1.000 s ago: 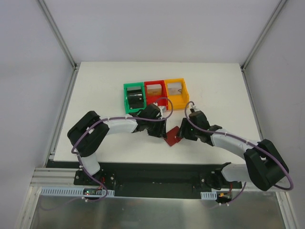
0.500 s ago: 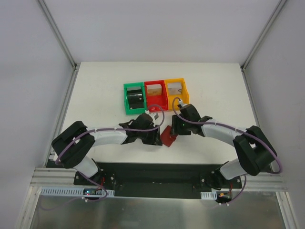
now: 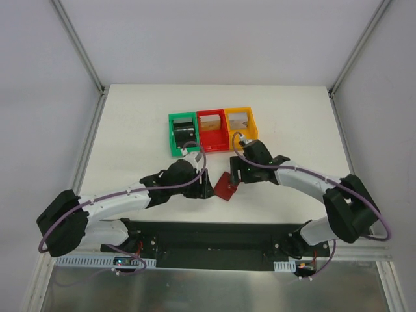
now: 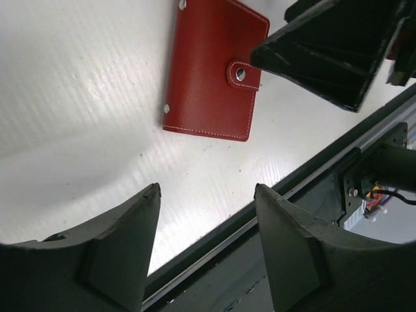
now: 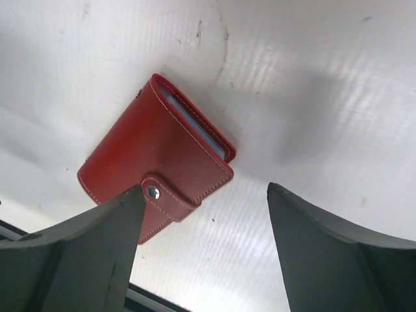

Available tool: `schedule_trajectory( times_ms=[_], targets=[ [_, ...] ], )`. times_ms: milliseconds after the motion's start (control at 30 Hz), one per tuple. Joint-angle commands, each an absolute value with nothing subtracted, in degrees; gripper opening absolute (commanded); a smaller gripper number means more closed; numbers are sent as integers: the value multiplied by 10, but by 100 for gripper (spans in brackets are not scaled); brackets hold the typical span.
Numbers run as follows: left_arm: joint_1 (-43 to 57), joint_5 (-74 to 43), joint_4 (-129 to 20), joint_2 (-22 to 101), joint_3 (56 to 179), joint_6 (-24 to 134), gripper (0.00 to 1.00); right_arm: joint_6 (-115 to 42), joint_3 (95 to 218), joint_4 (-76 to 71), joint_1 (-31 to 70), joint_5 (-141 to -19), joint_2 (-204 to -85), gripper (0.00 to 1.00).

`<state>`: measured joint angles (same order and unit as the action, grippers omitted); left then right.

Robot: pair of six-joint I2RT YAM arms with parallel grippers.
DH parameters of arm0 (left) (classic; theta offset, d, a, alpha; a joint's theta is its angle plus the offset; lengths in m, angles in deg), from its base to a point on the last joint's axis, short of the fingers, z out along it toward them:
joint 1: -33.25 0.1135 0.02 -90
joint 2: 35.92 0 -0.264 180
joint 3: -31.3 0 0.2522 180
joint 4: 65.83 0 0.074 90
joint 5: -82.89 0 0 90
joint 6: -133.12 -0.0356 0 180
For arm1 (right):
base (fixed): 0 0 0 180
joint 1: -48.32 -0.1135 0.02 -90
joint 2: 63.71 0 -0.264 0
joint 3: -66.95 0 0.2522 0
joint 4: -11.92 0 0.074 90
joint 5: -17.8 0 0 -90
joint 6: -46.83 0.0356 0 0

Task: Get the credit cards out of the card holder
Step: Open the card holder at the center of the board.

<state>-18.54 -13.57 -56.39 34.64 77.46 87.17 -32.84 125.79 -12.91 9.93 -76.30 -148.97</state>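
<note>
The card holder (image 3: 225, 189) is a dark-red wallet lying closed on the white table near its front edge, its tab strap snapped shut. In the right wrist view (image 5: 153, 170) a grey-blue edge shows in its open side; no credit card shows apart from that. In the left wrist view the card holder (image 4: 211, 71) lies ahead of my fingers. My left gripper (image 3: 209, 188) (image 4: 207, 195) is open and empty, just left of the wallet. My right gripper (image 3: 233, 178) (image 5: 207, 192) is open over the wallet's far right corner, one finger (image 5: 97, 253) over the strap.
Green (image 3: 173, 136), red (image 3: 212, 130) and orange (image 3: 241, 127) bins stand in a row behind the wallet; the green one holds a black block (image 3: 185, 134). The table's front edge and black rail (image 4: 312, 188) run just past the left fingers.
The left arm has stretched out further and its gripper has risen beside the wallet's left. The right gripper moved left and closer over the wallet. The wallet shifted slightly left.
</note>
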Motion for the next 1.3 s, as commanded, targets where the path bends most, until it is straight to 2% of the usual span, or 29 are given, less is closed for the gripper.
schedule_trajectory(
  times_ms=[0, 100, 233, 400, 667, 867, 1000, 1033, 1267],
  targets=[
    [-170, -76, -522, 310, 797, 843, 62, -337, 1269, -183, 111, -726, -1407, 79],
    [-126, -176, -522, 357, 844, 809, 62, -305, 1241, -184, 110, -729, -1385, 76],
    [-108, -279, -536, 421, 899, 746, 59, -237, 1169, -113, 110, -742, -1350, 70],
    [-101, -286, -536, 462, 926, 743, 57, -177, 1130, -47, 104, -748, -1355, 61],
    [-93, -252, -537, 534, 933, 758, 52, -150, 1124, -5, 102, -733, -1398, 59],
    [-94, -269, -552, 571, 932, 772, 49, -152, 1144, 4, 102, -739, -1437, 56],
    [-94, -282, -578, 577, 917, 787, 41, -170, 1163, 4, 103, -747, -1466, 50],
    [-95, -288, -593, 578, 909, 791, 35, -178, 1168, 3, 102, -750, -1471, 49],
    [-111, -291, -659, 558, 851, 829, 23, -233, 1203, -16, 100, -783, -1504, 43]
  ],
)
